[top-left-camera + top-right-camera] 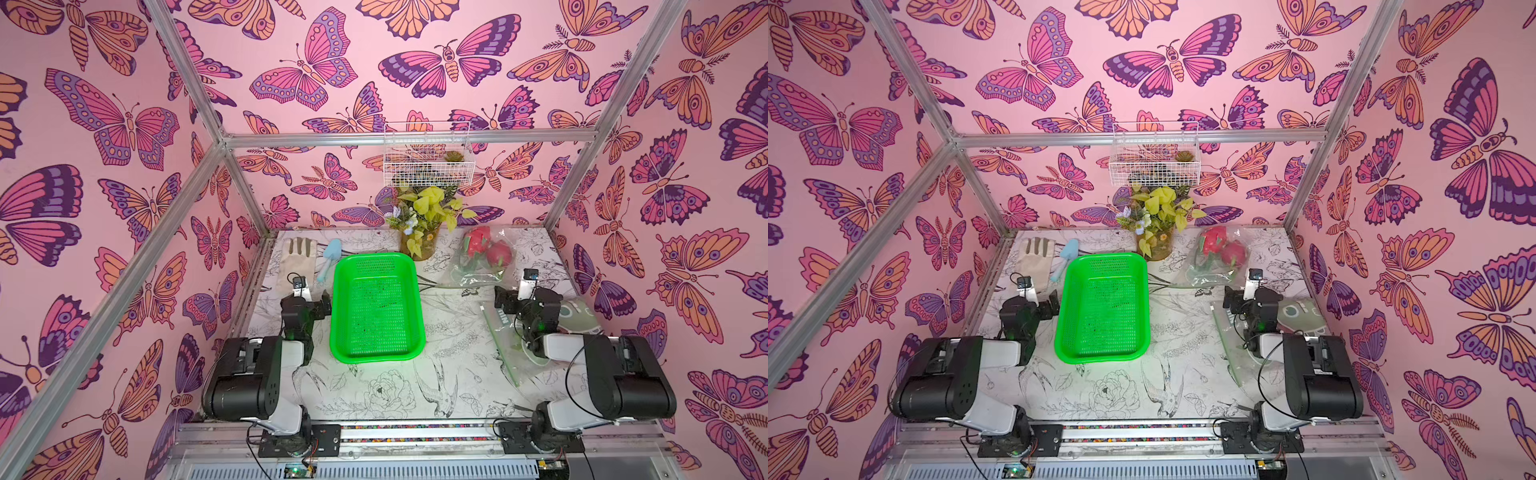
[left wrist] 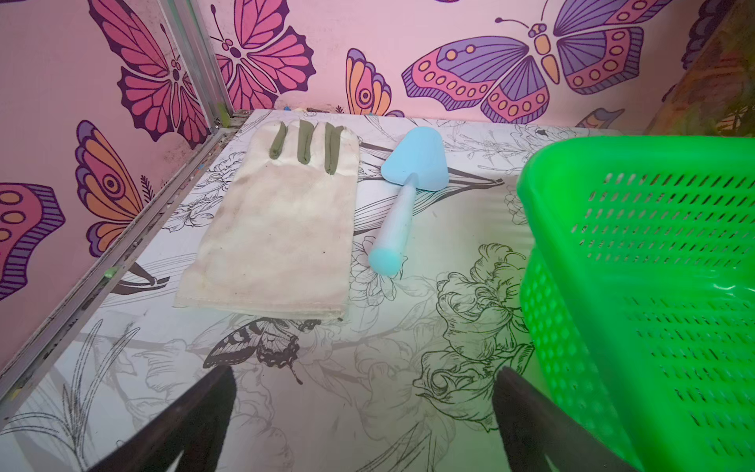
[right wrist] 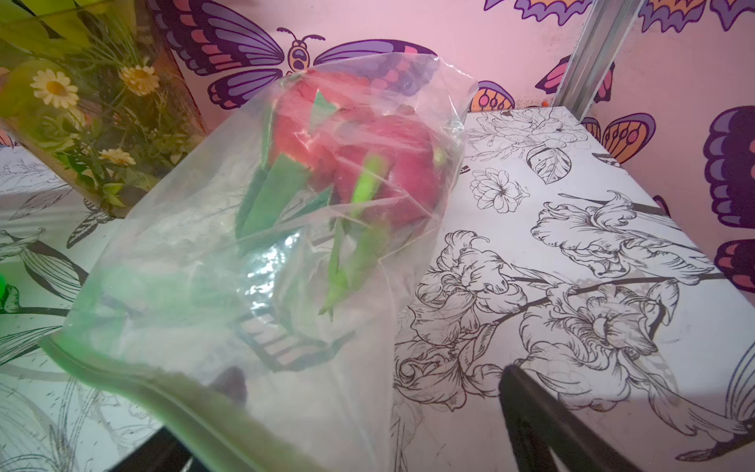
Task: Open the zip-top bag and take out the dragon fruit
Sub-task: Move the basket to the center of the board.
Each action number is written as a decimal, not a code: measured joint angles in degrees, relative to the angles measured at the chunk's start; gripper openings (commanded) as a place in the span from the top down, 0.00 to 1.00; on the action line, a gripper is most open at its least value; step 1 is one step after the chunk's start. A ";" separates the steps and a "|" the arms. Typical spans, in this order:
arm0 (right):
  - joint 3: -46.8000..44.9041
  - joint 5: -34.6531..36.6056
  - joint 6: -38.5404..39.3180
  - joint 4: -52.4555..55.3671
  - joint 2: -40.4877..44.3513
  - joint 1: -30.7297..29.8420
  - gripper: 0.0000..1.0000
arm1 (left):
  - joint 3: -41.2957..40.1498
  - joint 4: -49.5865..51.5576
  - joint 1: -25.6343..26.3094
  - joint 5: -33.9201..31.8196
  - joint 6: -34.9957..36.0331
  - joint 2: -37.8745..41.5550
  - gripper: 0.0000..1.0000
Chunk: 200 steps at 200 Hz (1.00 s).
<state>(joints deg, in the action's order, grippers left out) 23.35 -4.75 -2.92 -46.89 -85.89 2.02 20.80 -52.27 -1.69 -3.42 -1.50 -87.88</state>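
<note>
**Both claws wide open, fruit's inside the bag**

So the right gripper (image 3: 374,384) is spread all the way and holding nothing. The zip-top bag (image 3: 253,261) lies right in front of it, with the green zip edge nearest the claw and draped over one side of it in the wrist view. I can't tell if they're actually touching. The dragon fruit (image 3: 367,163) sits inside at the bag's far end, red-pink with green scales. I can make out two for sure.

The left gripper (image 2: 367,408) is spread wide and empty too. The green basket (image 2: 653,286) is just beside it on its right, and a glove (image 2: 278,229) and blue trowel (image 2: 408,192) lie ahead of it.
</note>
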 measured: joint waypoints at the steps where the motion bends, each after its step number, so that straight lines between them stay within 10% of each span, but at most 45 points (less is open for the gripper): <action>1: 0.00 0.00 0.00 0.00 0.00 0.00 0.01 | 0.00 0.00 0.00 0.00 0.00 0.00 0.00; 200: 0.59 0.90 -0.09 5.09 2.89 0.00 0.01 | 0.11 6.71 0.90 -4.02 -0.35 7.28 0.00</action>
<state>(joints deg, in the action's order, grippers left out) 23.94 -3.86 -3.01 -41.80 -83.00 2.02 20.91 -45.56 -0.80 -7.44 -1.85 -80.60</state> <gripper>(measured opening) 0.986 0.999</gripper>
